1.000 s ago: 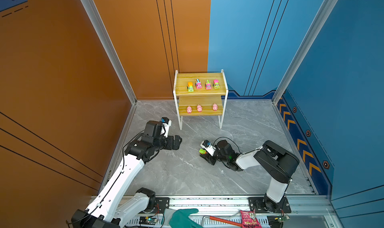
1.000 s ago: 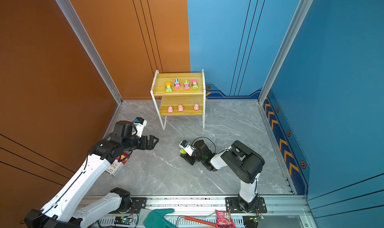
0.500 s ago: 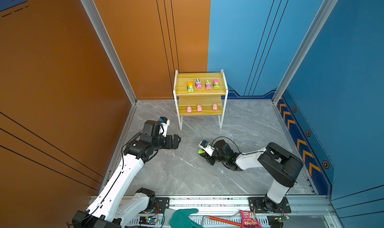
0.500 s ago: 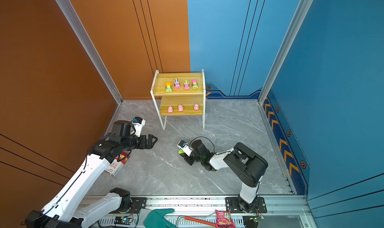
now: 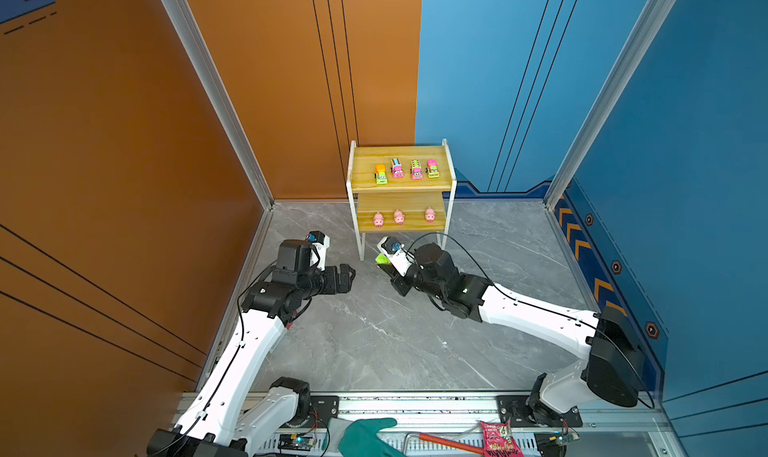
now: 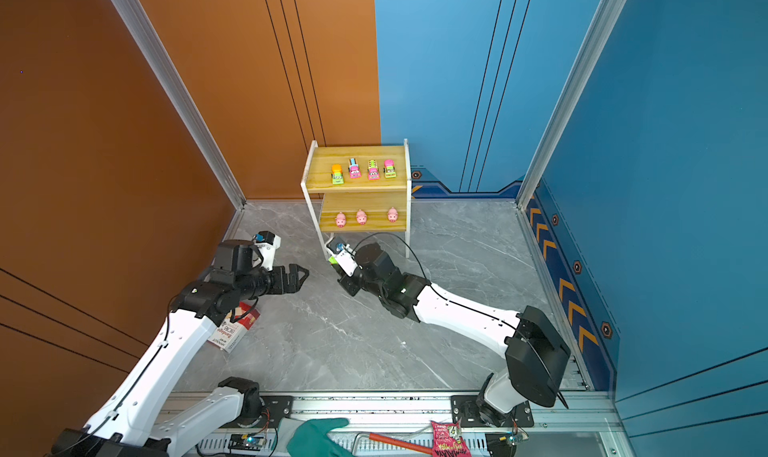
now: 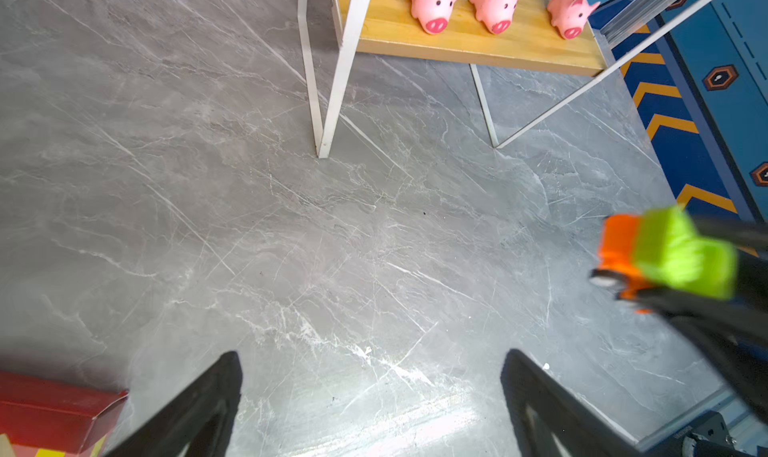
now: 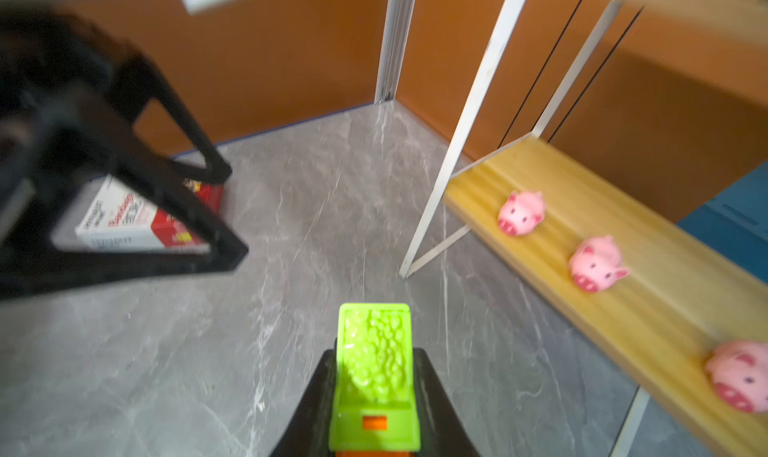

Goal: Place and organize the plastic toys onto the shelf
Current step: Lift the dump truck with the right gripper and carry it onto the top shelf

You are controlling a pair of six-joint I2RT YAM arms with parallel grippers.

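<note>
By the left edge of the grey floor [image 6: 332,351] a red and white box [image 6: 235,330] lies flat, partly under the left arm. Above it the left gripper [image 5: 347,274] hangs over bare floor with its jaws spread wide and nothing between them, pointing toward the middle. Next comes the green and orange truck [image 8: 374,330], pinched at its sides by the closed right gripper [image 8: 375,352] just in front of the shelf's front left leg. In both top views only a green sliver of it shows beside the wrist, but its wheels are well clear of the floor. The shelf [image 5: 365,164] stands against the back wall, where the orange and blue panels meet. On its top board four trucks sit in a row facing the front edge: an orange and green truck [image 5: 381,174], a pink truck [image 5: 397,169], a yellow and pink truck [image 5: 416,169], and a pink and green truck [image 5: 432,168]. The row leaves the left end of the board bare. On the lower board three pink pigs stand near the front edge, snouts forward: the left pig [image 5: 378,219] and the middle pig [image 5: 399,217] are close together, and the right pig [image 5: 430,214] stands a little apart. On the metal rail [image 5: 415,405] along the front edge lie a green glove [image 5: 365,434], a red-handled tool [image 5: 440,442] and a pink packet [image 5: 496,440].
</note>
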